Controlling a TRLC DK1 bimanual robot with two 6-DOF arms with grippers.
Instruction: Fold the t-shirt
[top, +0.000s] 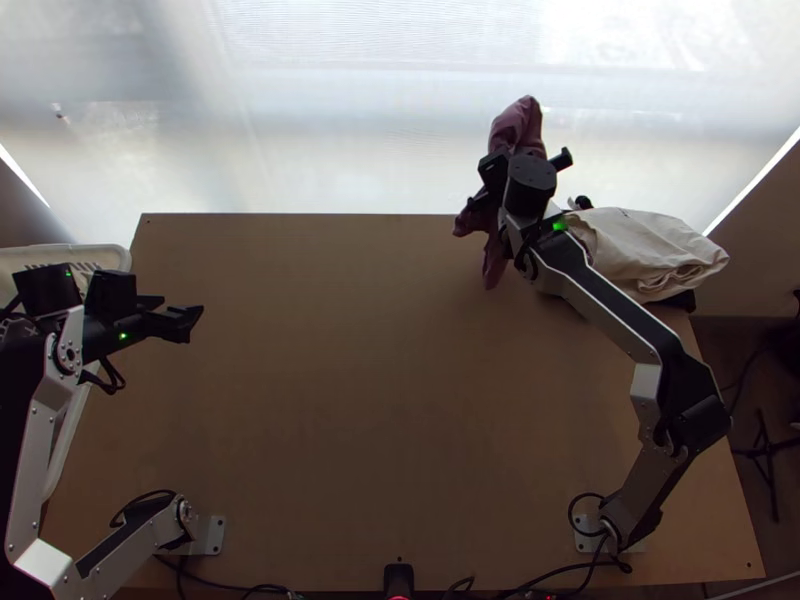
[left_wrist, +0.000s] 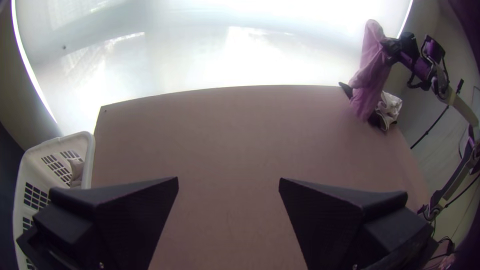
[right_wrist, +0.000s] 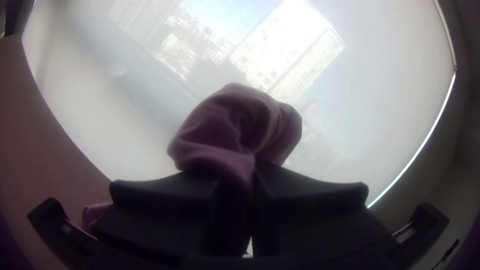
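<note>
The purple t-shirt (top: 517, 125) is bunched and hangs from my right gripper (top: 530, 182) over the table's back edge, right of the middle. In the left wrist view the t-shirt (left_wrist: 371, 75) droops in a long fall beneath that gripper. The right wrist view has a crumpled bulge of the t-shirt (right_wrist: 235, 130) pinched between the fingertips of my right gripper (right_wrist: 254, 172). Over the table's left side is my left gripper (top: 180, 320). Seen from its own wrist, the left gripper (left_wrist: 228, 184) has its fingers wide apart, nothing between them.
A cream cloth (top: 645, 250) lies heaped at the table's back right corner, beside the right arm, with something dark under it. At the left edge stands a white basket (top: 100, 255), partly beneath the left arm, with some cloth inside. Bare wooden table (top: 380, 380) spreads between the arms.
</note>
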